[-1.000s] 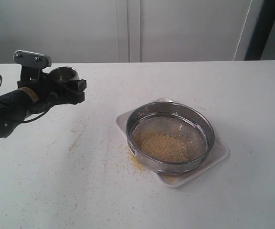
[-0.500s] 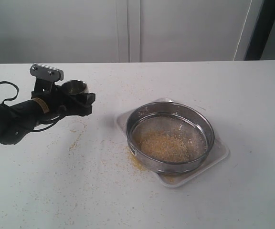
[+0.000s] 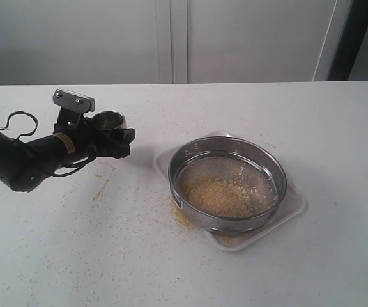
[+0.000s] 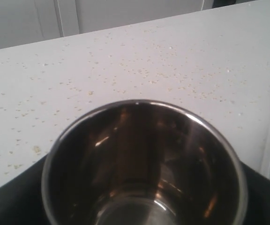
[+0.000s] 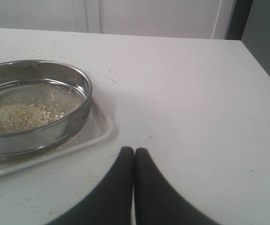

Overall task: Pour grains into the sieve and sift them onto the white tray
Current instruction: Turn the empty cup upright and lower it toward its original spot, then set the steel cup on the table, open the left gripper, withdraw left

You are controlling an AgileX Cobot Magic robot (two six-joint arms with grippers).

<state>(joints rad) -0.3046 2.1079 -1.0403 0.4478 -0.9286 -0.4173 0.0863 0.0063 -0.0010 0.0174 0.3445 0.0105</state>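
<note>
grains in sieve, on white tray, cup left

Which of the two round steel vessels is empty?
The small cup: its inside shows bare steel. The wide sieve on the tray holds a layer of grains.

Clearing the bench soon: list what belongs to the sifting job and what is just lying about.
Job: sieve, grains in it, white tray, steel cup in left pincer.
Lying about: spilled grains on table, shut right pincer.
</note>
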